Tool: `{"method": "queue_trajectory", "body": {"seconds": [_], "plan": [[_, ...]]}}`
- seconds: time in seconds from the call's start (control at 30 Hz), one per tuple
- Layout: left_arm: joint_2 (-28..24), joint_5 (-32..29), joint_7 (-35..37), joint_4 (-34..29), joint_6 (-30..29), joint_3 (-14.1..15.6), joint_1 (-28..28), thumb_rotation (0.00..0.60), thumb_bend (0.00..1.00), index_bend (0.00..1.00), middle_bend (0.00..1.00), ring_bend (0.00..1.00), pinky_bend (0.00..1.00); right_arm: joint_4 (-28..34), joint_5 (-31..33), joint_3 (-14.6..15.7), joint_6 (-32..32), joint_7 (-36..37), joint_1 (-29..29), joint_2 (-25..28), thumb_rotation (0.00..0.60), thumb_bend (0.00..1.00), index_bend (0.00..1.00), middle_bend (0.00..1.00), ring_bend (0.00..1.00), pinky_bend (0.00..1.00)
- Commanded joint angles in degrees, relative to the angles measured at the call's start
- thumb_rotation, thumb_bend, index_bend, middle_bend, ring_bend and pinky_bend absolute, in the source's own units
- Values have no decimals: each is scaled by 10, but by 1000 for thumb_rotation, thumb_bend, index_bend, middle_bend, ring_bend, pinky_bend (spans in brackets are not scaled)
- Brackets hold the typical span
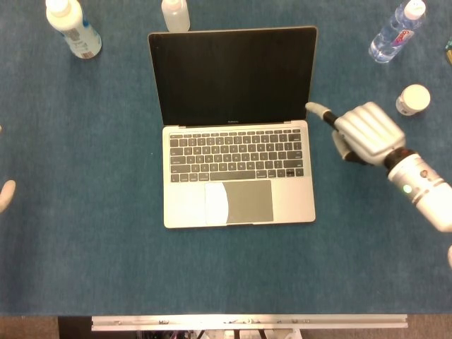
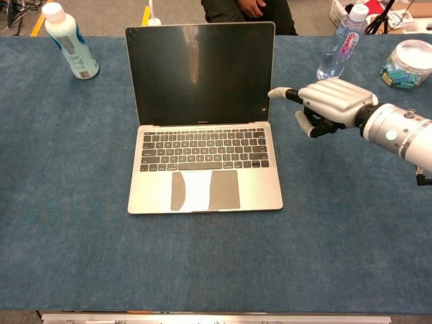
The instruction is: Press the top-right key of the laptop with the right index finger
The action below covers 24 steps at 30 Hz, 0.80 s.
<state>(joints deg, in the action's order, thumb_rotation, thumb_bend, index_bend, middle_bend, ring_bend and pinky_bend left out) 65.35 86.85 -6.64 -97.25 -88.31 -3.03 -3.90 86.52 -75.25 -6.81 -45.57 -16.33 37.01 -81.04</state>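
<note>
Top-right key (image 1: 301, 140) of the laptop (image 1: 239, 205) not pressed yet, going by both views. Laptop open near the middle of the desk (image 1: 85, 268), screen dark, keyboard facing the near edge. Right hand (image 1: 367, 132) just off the laptop's right edge, index finger (image 1: 321, 111) stuck out pointing at the screen's lower right corner, other fingers curled in, holding nothing. Fingertip looks above and slightly outside the key, so approach mostly done, final move in and down plus the press itself left. Left hand (image 1: 7, 194) barely visible at the desk's left edge, can't tell its state. Bottles (image 1: 74, 27) along the far edge, small jar (image 1: 413, 99) toward the right edge
</note>
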Motion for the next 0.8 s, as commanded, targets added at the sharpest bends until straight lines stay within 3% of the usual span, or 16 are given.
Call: {"method": "queue_trajectory", "body": {"seconds": [0.03,0.4,0.8], "plan": [[0,3,2,1,0,1,-1,600,246,186,135,89,82,6,13,3,7,-10,8,-6,600,797,94,1000,1000,792],[2,2,4,6,1,0,-2,600,246,185,135,89,82,-20,82,7,41,-44,40,-35,600,797,93,1000,1000,792],[1,0,8,10,0,-1,-1,600,246,186,135,89,82,-55,114,16,42,-55,57,-70,600,797,93,1000,1000,792]]}}
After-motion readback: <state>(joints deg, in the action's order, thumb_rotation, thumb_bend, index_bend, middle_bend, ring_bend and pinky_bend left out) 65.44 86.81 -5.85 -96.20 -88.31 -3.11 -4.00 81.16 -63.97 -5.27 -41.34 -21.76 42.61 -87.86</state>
